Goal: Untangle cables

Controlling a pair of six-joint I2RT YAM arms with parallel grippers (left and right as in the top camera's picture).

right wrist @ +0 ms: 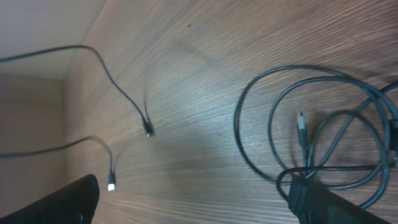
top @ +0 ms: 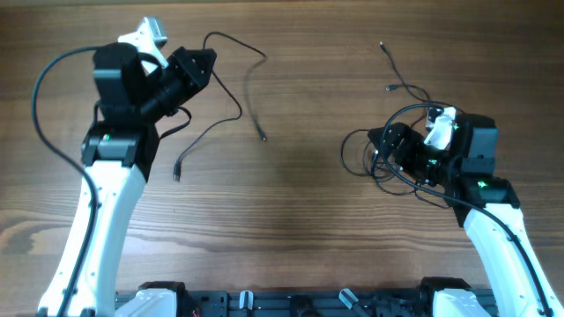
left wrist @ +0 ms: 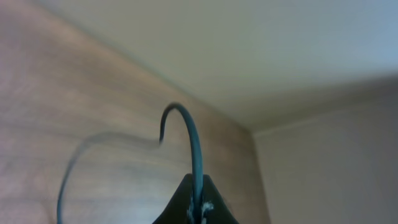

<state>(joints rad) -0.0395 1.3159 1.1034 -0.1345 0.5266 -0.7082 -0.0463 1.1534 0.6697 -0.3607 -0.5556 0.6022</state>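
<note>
Left arm [top: 106,211] wearing white shell on long link, black motor housings stacking above; thick black cable [top: 40,106] running alongside. Right arm [top: 498,242] showing same white-and-black scheme. Green light [top: 482,185] glowing on right housing, fainter one [top: 104,136] glowing on left. White bracket [top: 145,37] capping wrist. Left end effector [top: 208,62] and right end effector [top: 379,148] both sporting black fingers [right wrist: 326,205].

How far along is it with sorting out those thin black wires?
Done: one wire is out of the bunch, hanging over the left of the table, both ends free. In hand: the left hand pinches that wire. Left: the looped wires by the open right hand are still bunched together.
</note>
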